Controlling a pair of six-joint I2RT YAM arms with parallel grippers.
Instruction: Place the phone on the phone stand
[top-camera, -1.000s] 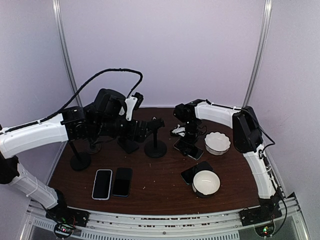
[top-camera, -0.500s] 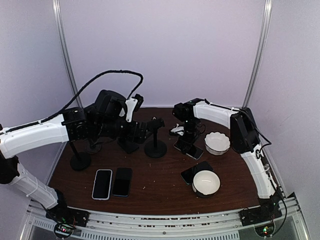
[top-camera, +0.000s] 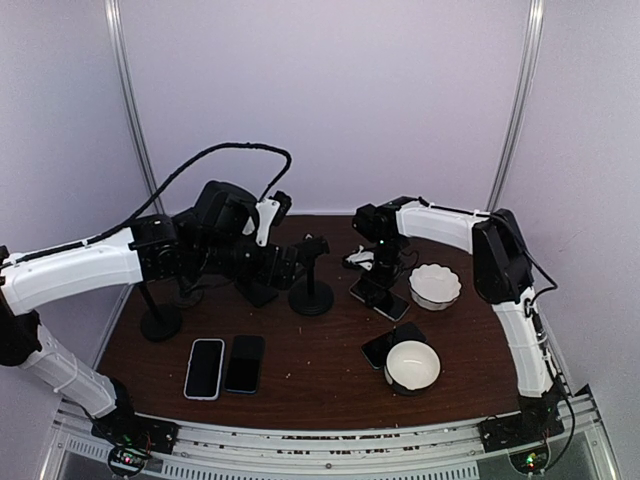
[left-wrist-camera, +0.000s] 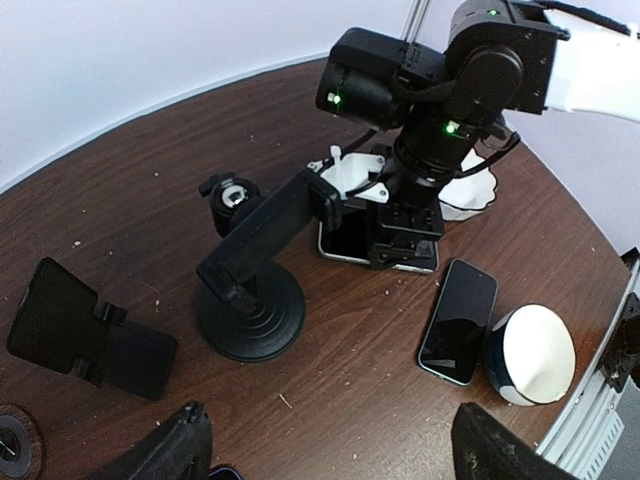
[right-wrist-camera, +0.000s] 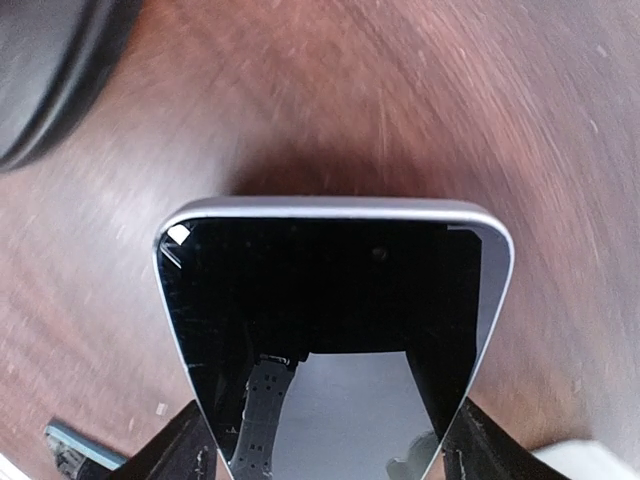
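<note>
A dark-screened phone with a silver rim (right-wrist-camera: 330, 300) lies at the table's back right, also in the top view (top-camera: 379, 297) and the left wrist view (left-wrist-camera: 352, 243). My right gripper (top-camera: 385, 272) stands over it, and its fingers (right-wrist-camera: 185, 450) press both long edges of the phone's near end; the far end rests on the wood. A black phone stand with a round base (top-camera: 312, 292) stands just left of it, also in the left wrist view (left-wrist-camera: 250, 310). My left gripper (left-wrist-camera: 340, 470) is open and empty, hovering above the table near that stand (top-camera: 285, 262).
Two phones (top-camera: 204, 367) (top-camera: 245, 362) lie at the front left, and another (top-camera: 392, 343) lies by a white bowl (top-camera: 412, 365). A second white bowl (top-camera: 435, 285) sits at the right. Other black stands (top-camera: 255, 290) (top-camera: 160, 322) are at the left.
My right wrist has shifted slightly to the right over the phone. My left arm has edged down and right a little. The phone stays in about the same spot.
</note>
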